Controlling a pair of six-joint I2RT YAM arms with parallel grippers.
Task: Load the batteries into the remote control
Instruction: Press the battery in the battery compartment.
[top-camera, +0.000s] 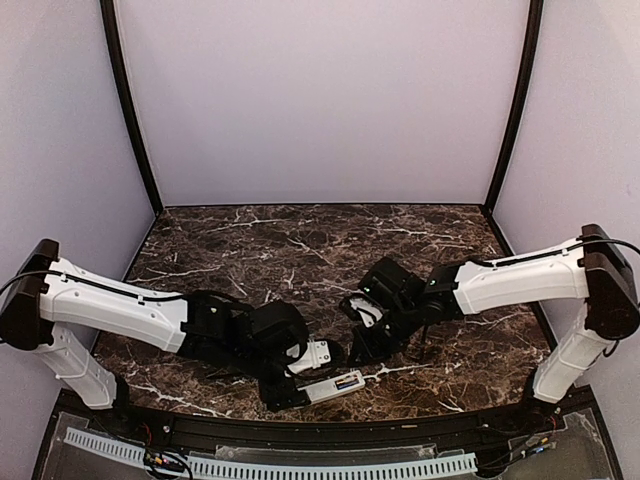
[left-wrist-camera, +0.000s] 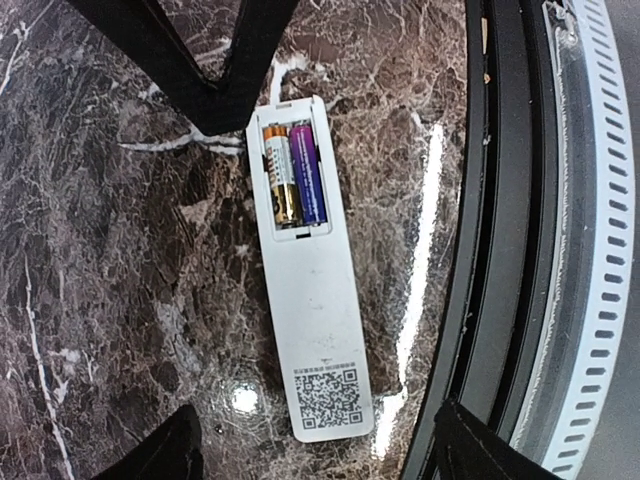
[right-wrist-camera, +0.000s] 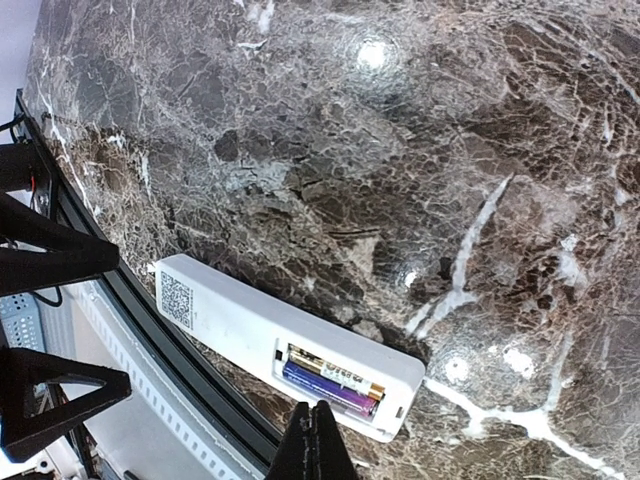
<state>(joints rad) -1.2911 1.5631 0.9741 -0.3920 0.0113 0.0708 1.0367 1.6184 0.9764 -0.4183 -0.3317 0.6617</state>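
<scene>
Batteries (left-wrist-camera: 295, 172) sit side by side in the open back of the remote control (left-wrist-camera: 315, 300), which lies between the spread fingers of my left gripper (left-wrist-camera: 318, 415), touching neither. Right wrist: my right gripper (right-wrist-camera: 313, 440) is pressed together, tip just short of the remote's battery end, fingers mostly cropped. From above I can make out both sets of fingers.

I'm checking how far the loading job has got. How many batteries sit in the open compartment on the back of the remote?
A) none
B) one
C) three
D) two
D: the left wrist view shows two batteries lying side by side in the uncovered recess of the remote control, one gold-toned and one purple; the right wrist view shows the same pair.
</scene>
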